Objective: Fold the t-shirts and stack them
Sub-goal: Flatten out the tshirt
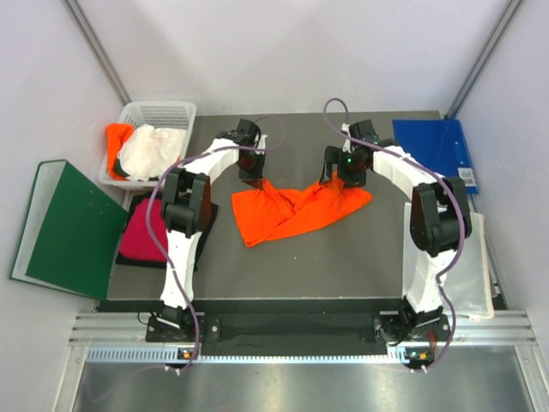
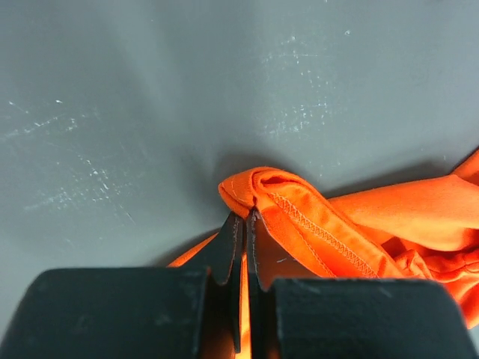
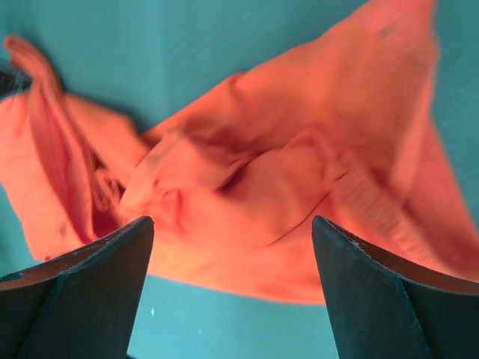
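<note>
one bright orange t-shirt lies crumpled on the grey table. the left gripper pinches its hem shut; the right gripper hangs over it, jaws wide apart. left of that shirt: one white basket holding white cloth and orange cloth, one magenta shirt, one green binder. right of it: one blue folder.

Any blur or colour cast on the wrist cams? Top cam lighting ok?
Right wrist: orange shirt soft and blurred, table tinted teal. Left wrist: sharp, hem stitching crisp, dark shadow under the pinched fold. Top external: even light, soft shadows, no glare on the table.
</note>
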{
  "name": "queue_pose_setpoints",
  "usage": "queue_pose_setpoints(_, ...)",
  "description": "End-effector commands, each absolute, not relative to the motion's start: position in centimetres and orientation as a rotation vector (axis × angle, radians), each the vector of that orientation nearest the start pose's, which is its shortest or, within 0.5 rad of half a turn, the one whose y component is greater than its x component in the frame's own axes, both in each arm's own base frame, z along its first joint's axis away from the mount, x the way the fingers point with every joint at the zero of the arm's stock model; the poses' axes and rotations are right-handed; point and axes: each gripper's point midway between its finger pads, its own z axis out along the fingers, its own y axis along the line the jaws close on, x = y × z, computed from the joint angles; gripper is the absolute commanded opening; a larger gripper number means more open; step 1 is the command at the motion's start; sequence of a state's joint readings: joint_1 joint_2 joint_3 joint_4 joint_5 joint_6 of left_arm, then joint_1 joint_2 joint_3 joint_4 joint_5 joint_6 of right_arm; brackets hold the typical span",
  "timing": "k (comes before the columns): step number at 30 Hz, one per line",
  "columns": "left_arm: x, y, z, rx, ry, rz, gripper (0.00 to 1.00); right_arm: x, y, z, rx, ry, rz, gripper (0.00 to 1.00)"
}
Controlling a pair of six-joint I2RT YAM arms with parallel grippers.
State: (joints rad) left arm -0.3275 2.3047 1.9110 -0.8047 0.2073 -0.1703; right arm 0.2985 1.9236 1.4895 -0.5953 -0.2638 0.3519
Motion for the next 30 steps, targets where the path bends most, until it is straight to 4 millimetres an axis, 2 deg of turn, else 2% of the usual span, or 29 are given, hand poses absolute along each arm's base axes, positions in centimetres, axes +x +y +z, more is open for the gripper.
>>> queue_pose_setpoints(1, 47.0, -19.4, 6.6, 0.262, 2.698, -0.34, 0.0, 44.1, 19.4, 6.7, 0.03, 2.652, 0.606, 0.84)
queue_pose_setpoints(2, 47.4, -19.2, 7.2, 0.25, 2.673, -0.323, 0.0, 44.5, 19.8, 6.6, 0.023, 2.652, 0.612, 0.81)
queue_pose_setpoints(3, 47.7, -19.1, 7.9, 0.241, 2.655, -0.312, 0.0, 44.4, 20.1, 5.1, 0.021, 2.688, 0.617, 0.74)
queue_pose_setpoints(4, 47.9, -18.9, 9.0, 0.216, 2.631, -0.304, 0.0, 44.0, 20.5, 4.6, 0.009, 2.719, 0.645, 0.47)
queue_pose_setpoints(7, 48.7, -18.0, 11.5, 0.141, 2.563, -0.265, 0.0, 43.9, 20.8, 4.6, -0.009, 2.742, 0.674, 0.09)
queue_pose_setpoints(8, 49.0, -17.5, 12.1, 0.117, 2.546, -0.252, 0.0, 43.8, 20.8, 4.9, -0.004, 2.735, 0.667, 0.05)
queue_pose_setpoints(9, 49.5, -17.0, 12.8, 0.085, 2.517, -0.239, 0.0, 44.0, 20.6, 6.3, -0.005, 2.7, 0.66, 0.01)
queue_pose_setpoints(10, 50.2, -15.8, 14.2, 0.022, 2.47, -0.187, 0.0, 44.4, 20.2, 7.6, 0.002, 2.663, 0.623, 0.0)
queue_pose_setpoints(11, 50.5, -15.3, 15.4, -0.025, 2.438, -0.187, 0.0, 44.8, 19.6, 8.3, 0.013, 2.643, 0.584, 0.0)
queue_pose_setpoints(13, 51.4, -14.1, 16.6, -0.088, 2.391, -0.178, 0.0, 45.8, 18.9, 10.9, 0.028, 2.574, 0.572, 0.0)
queue_pose_setpoints(14, 52.1, -13.7, 17.8, -0.125, 2.34, -0.177, 0.0, 46.5, 18.2, 11.8, 0.048, 2.543, 0.556, 0.0)
queue_pose_setpoints(18, 54.3, -12.8, 21.1, -0.174, 2.217, -0.195, 0.0, 49.1, 16.4, 17.5, 0.109, 2.373, 0.525, 0.0)
queue_pose_setpoints(19, 54.9, -12.7, 22.3, -0.179, 2.184, -0.2, 0.0, 49.7, 16.1, 19.8, 0.11, 2.303, 0.525, 0.0)
queue_pose_setpoints(21, 55.6, -12.4, 24.3, -0.192, 2.119, -0.204, 0.0, 50.2, 15.1, 22.0, 0.128, 2.233, 0.501, 0.0)
queue_pose_setpoints(22, 55.7, -12.2, 24.7, -0.201, 2.1, -0.202, 0.0, 50.0, 14.7, 24.1, 0.128, 2.179, 0.498, 0.0)
queue_pose_setpoints(23, 55.5, -12.0, 26.1, -0.214, 2.066, -0.211, 0.0, 50.3, 14.0, 25.5, 0.138, 2.128, 0.488, 0.0)
queue_pose_setpoints(24, 55.5, -11.9, 27.0, -0.22, 2.033, -0.214, 0.0, 49.9, 13.8, 25.4, 0.137, 2.123, 0.483, 0.0)
queue_pose_setpoints(25, 55.2, -11.7, 26.6, -0.223, 2.036, -0.21, 0.0, 49.2, 13.4, 27.0, 0.13, 2.079, 0.482, 0.0)
queue_pose_setpoints(26, 54.6, -11.6, 27.6, -0.22, 2.016, -0.215, 0.0, 48.9, 13.1, 27.4, 0.128, 2.063, 0.473, 0.0)
queue_pose_setpoints(27, 54.2, -11.5, 27.2, -0.214, 2.026, -0.21, 0.0, 48.0, 12.8, 26.2, 0.136, 2.091, 0.459, 0.0)
queue_pose_setpoints(28, 53.5, -11.3, 26.1, -0.212, 2.059, -0.199, 0.0, 47.2, 12.5, 26.4, 0.131, 2.091, 0.455, 0.0)
queue_pose_setpoints(29, 52.9, -11.2, 26.0, -0.205, 2.074, -0.195, 0.0, 46.4, 12.2, 25.7, 0.132, 2.119, 0.442, 0.0)
queue_pose_setpoints(30, 52.1, -11.1, 25.1, -0.199, 2.107, -0.188, 0.0, 44.9, 11.8, 23.0, 0.134, 2.201, 0.422, 0.0)
